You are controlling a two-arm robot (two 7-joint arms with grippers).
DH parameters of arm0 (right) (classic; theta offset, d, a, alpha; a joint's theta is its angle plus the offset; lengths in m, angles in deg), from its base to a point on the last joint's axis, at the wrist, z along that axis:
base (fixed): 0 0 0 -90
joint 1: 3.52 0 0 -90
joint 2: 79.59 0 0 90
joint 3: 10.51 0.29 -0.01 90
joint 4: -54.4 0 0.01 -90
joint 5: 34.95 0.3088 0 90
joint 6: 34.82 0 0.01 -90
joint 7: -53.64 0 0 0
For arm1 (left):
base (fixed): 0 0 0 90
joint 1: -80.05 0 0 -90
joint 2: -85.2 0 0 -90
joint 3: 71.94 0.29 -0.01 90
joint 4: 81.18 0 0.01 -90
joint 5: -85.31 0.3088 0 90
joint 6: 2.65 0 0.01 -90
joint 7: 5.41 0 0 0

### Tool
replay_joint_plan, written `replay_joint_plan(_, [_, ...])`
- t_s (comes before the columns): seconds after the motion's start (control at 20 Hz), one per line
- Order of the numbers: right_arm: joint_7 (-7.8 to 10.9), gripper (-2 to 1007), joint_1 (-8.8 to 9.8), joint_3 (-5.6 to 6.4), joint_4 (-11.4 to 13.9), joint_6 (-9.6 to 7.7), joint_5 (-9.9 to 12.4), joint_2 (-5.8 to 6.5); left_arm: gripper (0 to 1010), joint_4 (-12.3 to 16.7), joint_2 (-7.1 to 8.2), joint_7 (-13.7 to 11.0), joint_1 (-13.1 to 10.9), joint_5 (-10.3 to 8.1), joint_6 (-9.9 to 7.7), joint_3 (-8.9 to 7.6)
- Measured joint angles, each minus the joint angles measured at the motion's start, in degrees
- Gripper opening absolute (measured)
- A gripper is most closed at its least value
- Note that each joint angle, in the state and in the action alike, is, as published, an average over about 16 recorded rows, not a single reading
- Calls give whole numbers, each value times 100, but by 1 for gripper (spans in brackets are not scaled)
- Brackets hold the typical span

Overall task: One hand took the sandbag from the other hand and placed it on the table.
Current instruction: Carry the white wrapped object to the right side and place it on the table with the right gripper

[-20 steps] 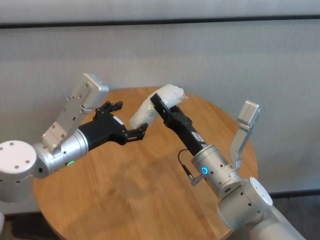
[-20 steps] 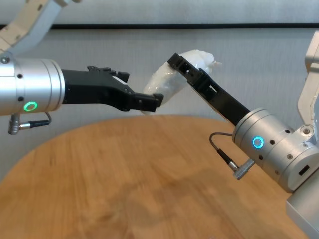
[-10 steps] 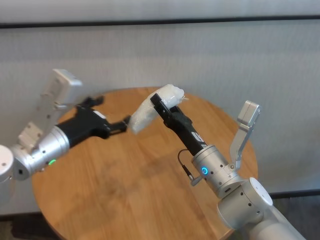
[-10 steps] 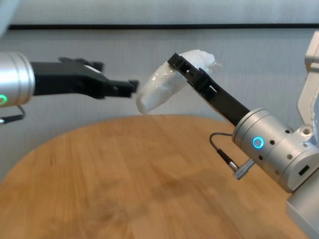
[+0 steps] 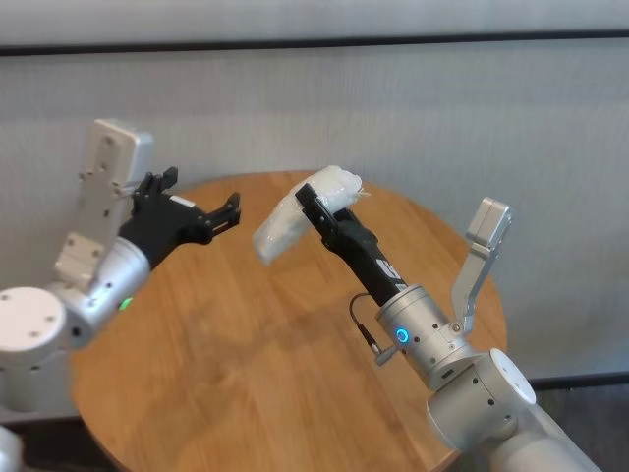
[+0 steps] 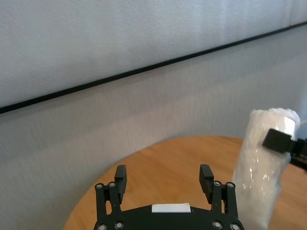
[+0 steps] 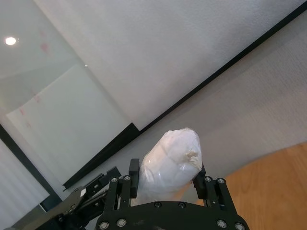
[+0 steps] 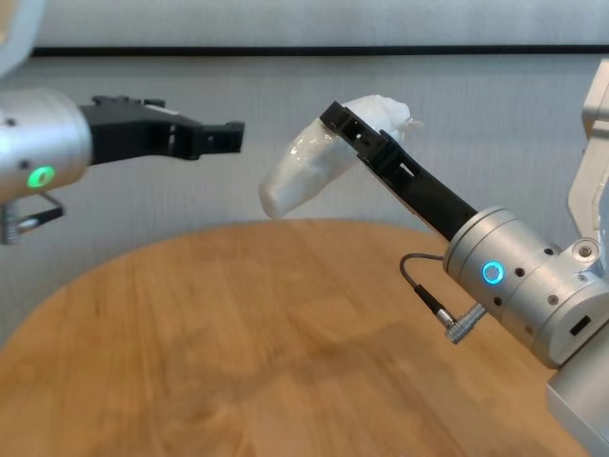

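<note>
My right gripper [image 5: 313, 205], the one with the blue ring, is shut on the white sandbag [image 5: 295, 216] and holds it high above the round wooden table [image 5: 246, 374]. The sandbag hangs down to the left from the jaws; it also shows in the chest view [image 8: 304, 171], the right wrist view [image 7: 170, 160] and the left wrist view [image 6: 266, 167]. My left gripper [image 5: 201, 202], with the green ring, is open and empty, well to the left of the sandbag and apart from it. It shows in the chest view [image 8: 214, 136] and the left wrist view [image 6: 164, 175].
A grey wall with a dark horizontal strip [image 5: 314, 44] stands behind the table. The table's bare top [image 8: 238, 362] lies below both arms. My right arm's silver wrist [image 8: 519, 281] hangs over the table's right side.
My left gripper has drawn back from the sandbag's lower end to the left and upward, open. My right gripper has stayed still, holding the sandbag.
</note>
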Motion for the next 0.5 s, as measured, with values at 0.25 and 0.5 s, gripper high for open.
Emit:
replay_joint_plan(0.25, [-9, 659, 1, 0, 2, 0, -3, 0, 1000, -67, -278, 325, 51, 203, -114, 33])
replay_joint_plan(0.5, [-106, 659, 25, -3, 66, -26, -51, 26, 1000, -126, -405, 459, 101, 321, -185, 72])
